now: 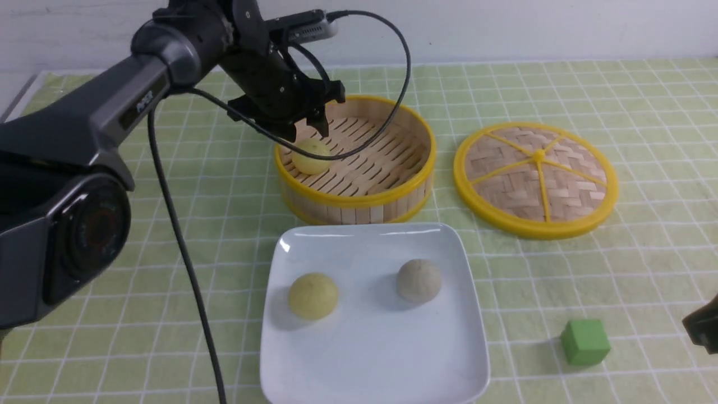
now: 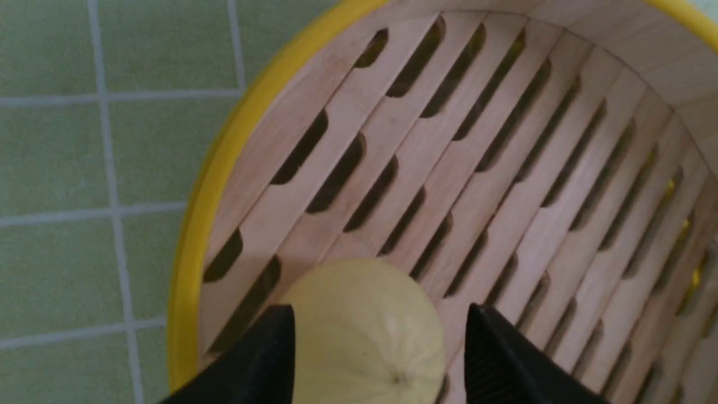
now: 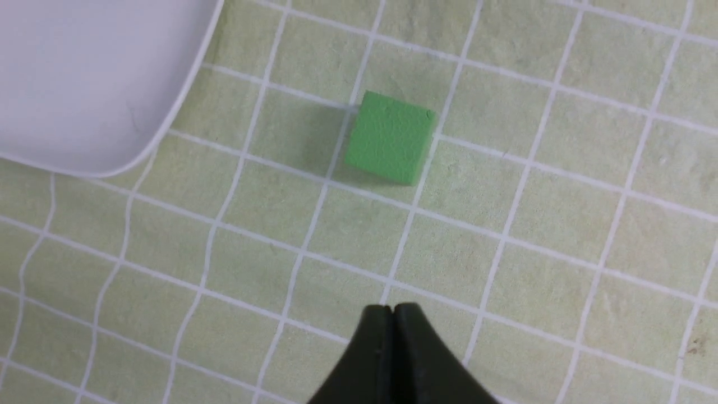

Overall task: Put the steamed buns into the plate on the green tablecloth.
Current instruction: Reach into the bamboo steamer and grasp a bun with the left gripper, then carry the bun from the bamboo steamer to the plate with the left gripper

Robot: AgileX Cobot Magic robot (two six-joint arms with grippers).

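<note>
A pale yellow bun and a greyish-beige bun lie in the white square plate on the green tablecloth. A second pale yellow bun sits at the left inside the bamboo steamer basket. My left gripper is open just above it. In the left wrist view the bun lies between the gripper's spread fingers, not squeezed. My right gripper is shut and empty above the cloth; only its edge shows in the front view.
The round woven lid lies right of the basket. A green cube sits right of the plate, just ahead of my right gripper, and shows in the right wrist view with the plate's corner.
</note>
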